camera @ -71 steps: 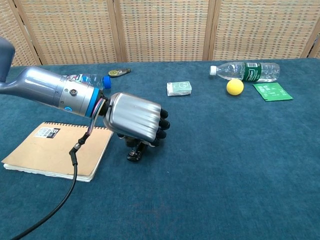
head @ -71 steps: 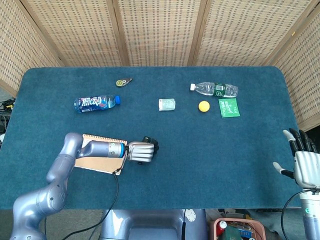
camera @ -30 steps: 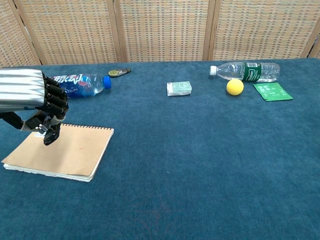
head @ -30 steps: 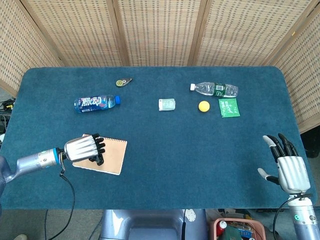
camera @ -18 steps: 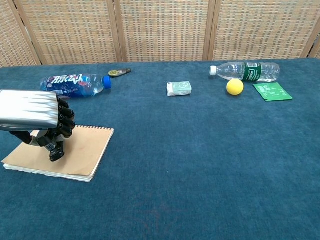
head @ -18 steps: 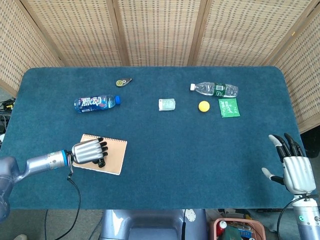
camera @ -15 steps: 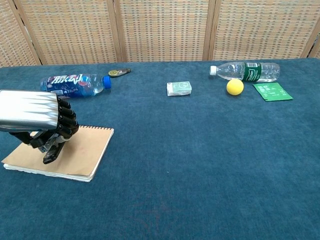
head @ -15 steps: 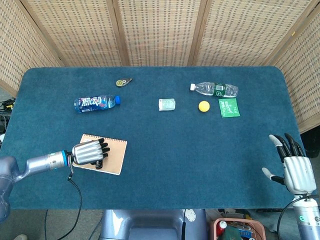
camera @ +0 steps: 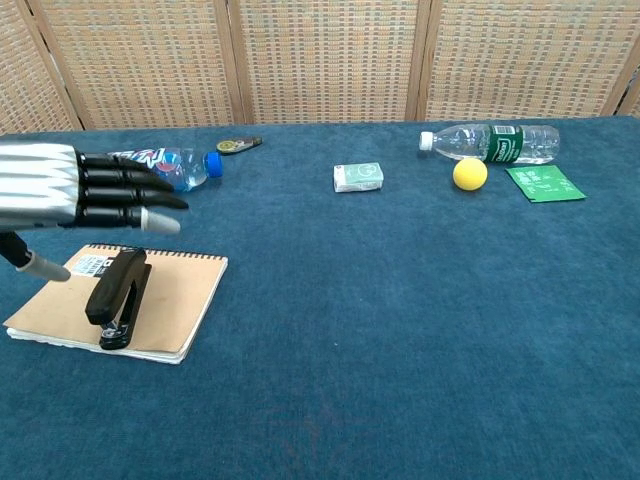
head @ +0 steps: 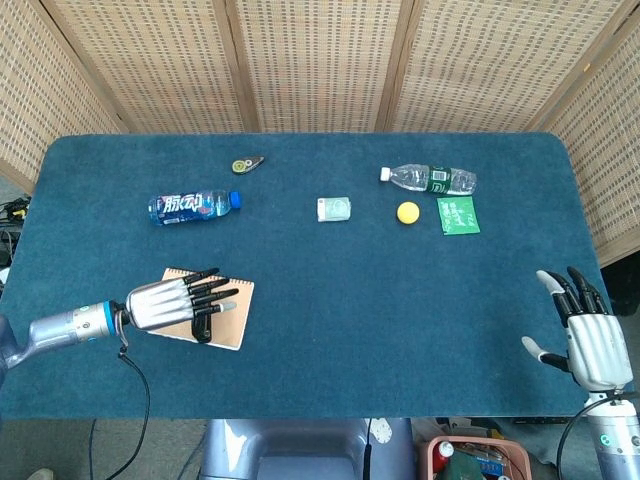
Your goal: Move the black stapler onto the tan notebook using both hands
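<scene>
Woven cane screens backed the blue-felted table (camera: 400, 330). At the chest view's lower left the black stapler (camera: 119, 297) lay flat on the tan notebook (camera: 175, 305), so the placing looked done. The left hand (camera: 70, 196) hovered above it, fingers straight and empty (let go, I judged). The right hand (head: 590, 340) idled at lower right, splayed, holding nothing.

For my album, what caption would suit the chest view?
Left hand open above the black stapler lying on the tan notebook.
</scene>
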